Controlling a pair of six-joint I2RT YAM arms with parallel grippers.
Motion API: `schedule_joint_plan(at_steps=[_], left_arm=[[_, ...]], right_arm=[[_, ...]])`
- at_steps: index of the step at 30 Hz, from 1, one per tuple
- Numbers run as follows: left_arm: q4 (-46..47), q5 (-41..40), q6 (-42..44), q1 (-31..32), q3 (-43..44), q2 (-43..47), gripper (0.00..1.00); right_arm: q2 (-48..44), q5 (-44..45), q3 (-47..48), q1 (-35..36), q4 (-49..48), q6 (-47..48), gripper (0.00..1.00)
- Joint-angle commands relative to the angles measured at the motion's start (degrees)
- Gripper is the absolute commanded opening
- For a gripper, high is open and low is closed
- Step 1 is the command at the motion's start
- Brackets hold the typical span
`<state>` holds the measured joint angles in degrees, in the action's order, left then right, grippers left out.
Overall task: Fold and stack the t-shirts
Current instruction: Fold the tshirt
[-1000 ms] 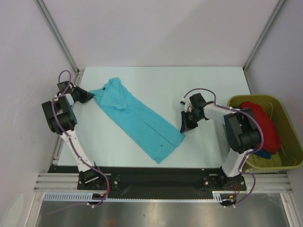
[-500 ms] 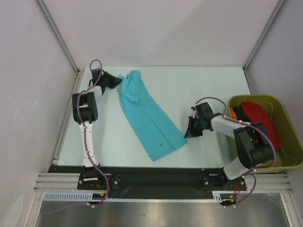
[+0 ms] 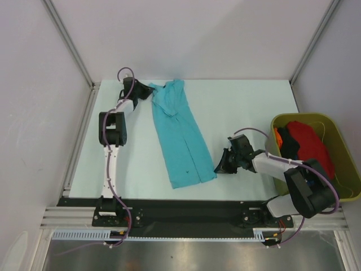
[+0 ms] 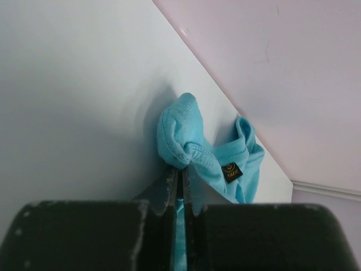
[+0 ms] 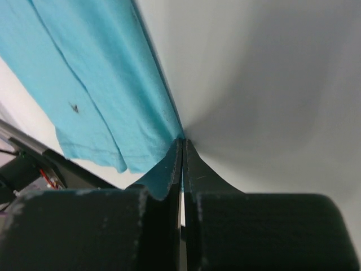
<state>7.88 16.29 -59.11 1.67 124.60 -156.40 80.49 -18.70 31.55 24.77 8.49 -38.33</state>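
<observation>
Open table between turquoise t-shirt and tub; walls hem back, sides.

A turquoise t-shirt lies stretched out on the pale table.

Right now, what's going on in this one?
Both arms hold one turquoise shirt. The left gripper is shut on its collar end at the far side; the right gripper is shut on the hem edge nearer the bases. The shirt lies stretched between them. Other shirts sit in the green tub.
</observation>
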Motion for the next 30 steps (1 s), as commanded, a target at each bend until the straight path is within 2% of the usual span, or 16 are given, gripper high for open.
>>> schedule_joint_plan(at_steps=[1,9,12,14,15,16,18,20,21,22,23,24,25,27,28,30], left_arm=[[-4.3,-3.2,3.7,-3.5,0.9,4.7,0.07],[-6.0,-2.1,8.2,-5.7,0.0,7.1,0.15],[-7.3,1.4,8.7,-5.5,4.0,4.9,0.46],[-7.4,5.4,8.6,-5.1,7.0,3.6,0.76],[-9.3,6.0,9.2,-4.9,7.8,3.6,0.85],[-12.1,6.5,10.1,-4.8,8.7,3.9,0.87],[-15.2,5.9,13.7,-4.4,7.0,8.2,0.87],[-17.8,3.8,18.3,-4.5,-1.8,14.3,0.86],[-18.2,1.0,19.6,-4.6,-6.1,22.1,0.84],[-18.2,-0.2,21.9,-4.6,-15.0,26.2,0.81],[-18.5,-0.9,22.6,-4.5,-19.8,30.1,0.79],[-18.5,-1.4,23.1,-4.4,-24.7,38.9,0.76],[-18.3,-2.1,24.2,-4.2,-34.4,42.9,0.73],[-19.0,-4.0,25.0,-2.4,-44.2,52.0,0.69],[-19.0,-4.0,25.4,-2.1,-53.2,60.0,0.66],[-19.4,-3.8,24.4,3.5,-61.7,66.8,0.65]], right_arm=[[-1.9,-0.8,-1.8,3.9,0.0,-4.6,0.0],[-4.2,-1.3,-5.4,7.1,-2.2,-7.3,0.0],[-4.1,-0.9,-4.9,6.4,-2.7,-6.4,0.0],[-4.2,-0.6,-4.4,6.3,-2.2,-5.8,0.06],[-4.3,-0.2,-3.2,6.2,-1.5,-4.8,0.11],[-4.3,0.1,-2.6,6.2,-0.9,-3.9,0.16],[-4.4,0.2,-1.1,5.9,1.9,-0.5,0.27],[-4.4,0.4,1.3,4.9,5.4,2.2,0.34],[-4.4,0.3,1.8,4.4,6.1,3.6,0.36],[-4.5,-0.3,2.9,3.2,7.6,6.0,0.4],[-4.5,-0.8,3.3,2.6,8.1,7.0,0.41],[-4.5,-1.4,3.6,2.0,8.6,8.0,0.42],[-4.4,-2.6,3.8,0.4,9.3,9.6,0.44],[-4.7,-3.5,4.2,-0.8,10.0,11.0,0.45],[-4.9,-4.0,4.3,-1.3,10.6,11.8,0.45],[-4.8,-4.3,4.9,-2.6,11.5,13.6,0.45]])
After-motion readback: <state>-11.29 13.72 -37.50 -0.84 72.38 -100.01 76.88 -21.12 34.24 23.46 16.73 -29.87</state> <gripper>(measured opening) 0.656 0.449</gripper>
